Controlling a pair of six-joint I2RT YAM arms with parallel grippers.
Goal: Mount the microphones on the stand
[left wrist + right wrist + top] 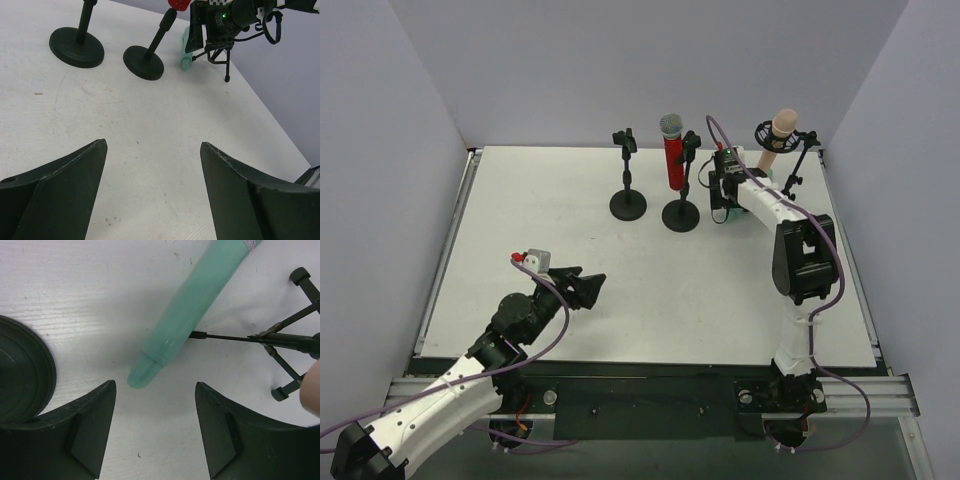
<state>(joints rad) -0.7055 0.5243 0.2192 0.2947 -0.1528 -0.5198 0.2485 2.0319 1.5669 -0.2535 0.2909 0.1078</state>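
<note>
The mint green microphone (195, 305) lies flat on the white surface (570, 250), tucked between a round stand base (20, 375) and the tripod stand (287, 335), one thin tripod leg ending right against its barrel; the right gripper (155, 387) hangs just over its tail end, fingers spread and gripping nothing; the left gripper (153, 144), well apart near the front, is likewise wide and empty.

My worry is that the barrel looks smooth, round and tapered, so a pinch on that narrow tail could squirt it sideways or let it droop; a finger might also snag the spindly leg and topple the tripod with its peach-pink microphone (782, 128).

The glittery red microphone (673, 160), mesh-headed, stands clipped upright; the leftmost stand (627, 180) has a bare clip; the bases are matte black discs.
</note>
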